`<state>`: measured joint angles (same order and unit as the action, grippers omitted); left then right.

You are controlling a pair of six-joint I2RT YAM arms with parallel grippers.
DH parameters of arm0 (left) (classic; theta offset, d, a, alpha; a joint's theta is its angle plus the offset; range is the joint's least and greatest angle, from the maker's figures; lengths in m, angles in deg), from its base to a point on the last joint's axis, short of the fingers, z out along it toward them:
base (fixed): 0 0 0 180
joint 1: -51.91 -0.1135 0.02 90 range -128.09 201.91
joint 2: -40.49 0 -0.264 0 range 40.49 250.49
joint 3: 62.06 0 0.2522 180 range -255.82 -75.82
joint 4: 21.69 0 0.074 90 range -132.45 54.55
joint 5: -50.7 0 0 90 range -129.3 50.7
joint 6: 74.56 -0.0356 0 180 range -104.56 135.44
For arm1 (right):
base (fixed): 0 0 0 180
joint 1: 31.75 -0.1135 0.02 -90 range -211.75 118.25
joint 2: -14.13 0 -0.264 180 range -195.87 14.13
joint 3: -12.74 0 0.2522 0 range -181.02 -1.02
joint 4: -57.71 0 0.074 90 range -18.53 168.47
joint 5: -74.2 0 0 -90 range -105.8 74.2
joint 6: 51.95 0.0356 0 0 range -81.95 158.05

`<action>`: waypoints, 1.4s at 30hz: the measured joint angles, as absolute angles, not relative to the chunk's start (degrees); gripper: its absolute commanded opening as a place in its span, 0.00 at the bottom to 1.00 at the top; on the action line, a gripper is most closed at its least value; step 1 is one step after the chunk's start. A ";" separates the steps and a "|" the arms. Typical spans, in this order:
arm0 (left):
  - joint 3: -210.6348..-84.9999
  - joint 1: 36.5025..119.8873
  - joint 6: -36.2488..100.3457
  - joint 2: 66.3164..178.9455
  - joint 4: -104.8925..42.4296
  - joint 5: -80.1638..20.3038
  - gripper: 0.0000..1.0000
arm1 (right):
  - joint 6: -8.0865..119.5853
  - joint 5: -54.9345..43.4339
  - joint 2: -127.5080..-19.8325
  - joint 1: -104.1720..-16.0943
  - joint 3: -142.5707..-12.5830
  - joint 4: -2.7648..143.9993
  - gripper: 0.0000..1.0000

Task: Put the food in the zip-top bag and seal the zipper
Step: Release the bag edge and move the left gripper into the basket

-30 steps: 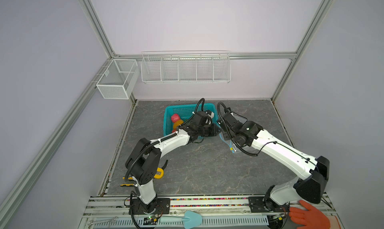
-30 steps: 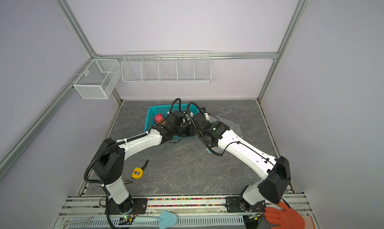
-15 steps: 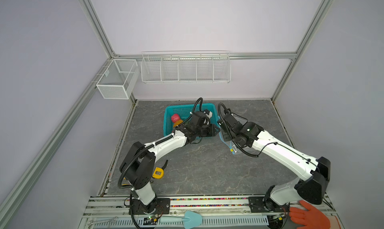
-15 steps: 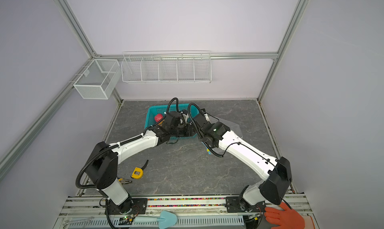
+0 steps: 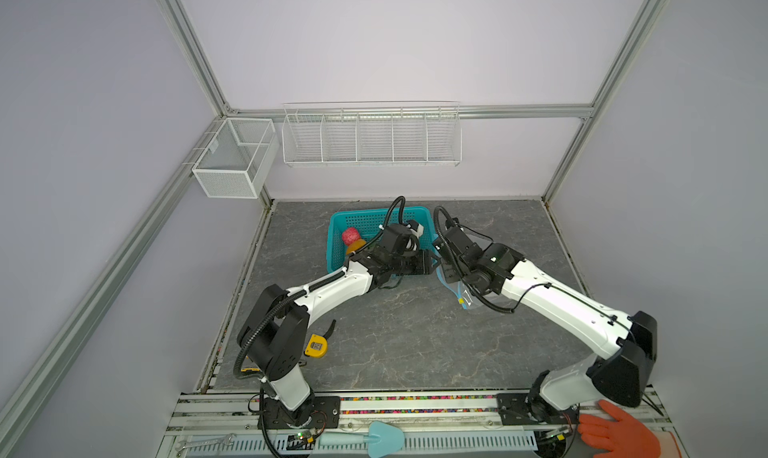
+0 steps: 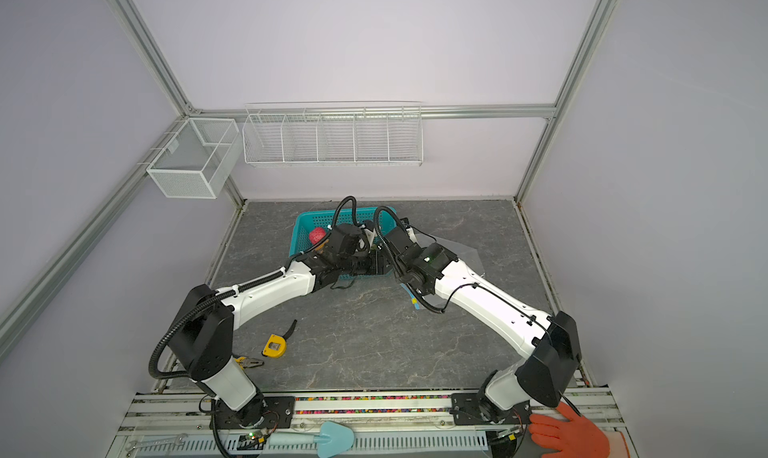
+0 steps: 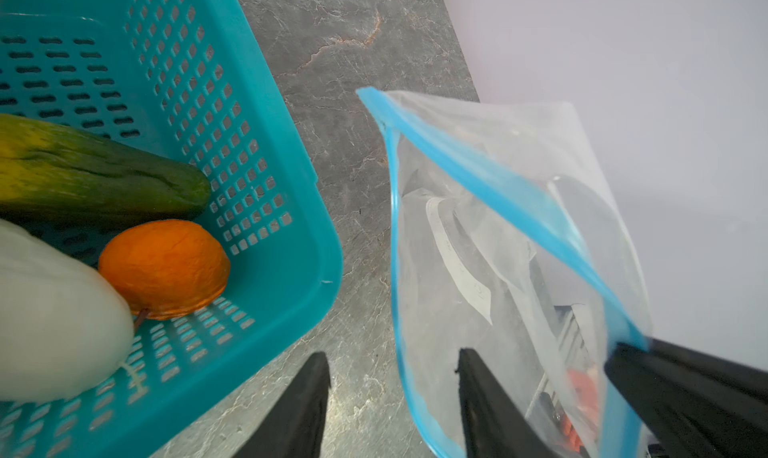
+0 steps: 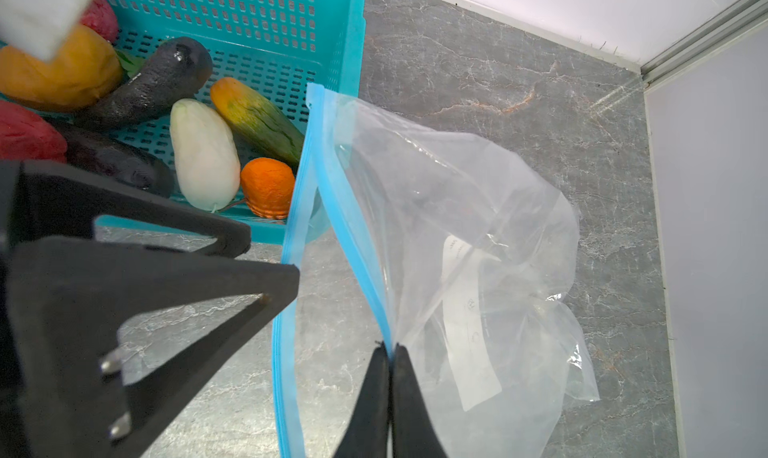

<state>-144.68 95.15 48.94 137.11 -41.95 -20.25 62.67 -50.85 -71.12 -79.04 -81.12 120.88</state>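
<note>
Here: basket (image 8: 266, 23) holds cucumber (image 8: 257, 119), orange (image 8: 268, 185), white piece (image 8: 205, 152); zip-top bag (image 8: 457, 210) alongside, open.

Colourful toy fruits and vegetables (image 8: 203, 152) are lying in a teal perforated basket (image 8: 266, 15); just right, a clear crinkly plastic bag (image 8: 478, 194) is lying, its light-blue zipper strip (image 8: 284, 352) gaping.

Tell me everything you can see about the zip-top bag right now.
The zip-top bag is clear, crinkly plastic with a white label showing through and a light-blue zipper strip along its mouth. The mouth is open and the bag is empty. The right gripper pinches one lip, holding it up; the other lip passes between the fingers of the open left gripper. Its body sags onto the grey table, close beside the teal basket.
</note>
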 measured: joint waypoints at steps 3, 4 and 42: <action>-144.68 94.71 48.28 136.36 -42.70 -20.54 0.52 | 62.67 -50.83 -71.12 -79.04 -81.12 120.85 0.06; -144.68 94.45 48.02 135.95 -43.11 -20.82 0.52 | 62.69 -50.81 -71.12 -79.04 -81.12 120.83 0.06; -167.26 84.85 35.56 148.56 -68.97 -46.22 0.68 | 63.09 -48.47 -70.60 -78.47 -78.58 116.96 0.06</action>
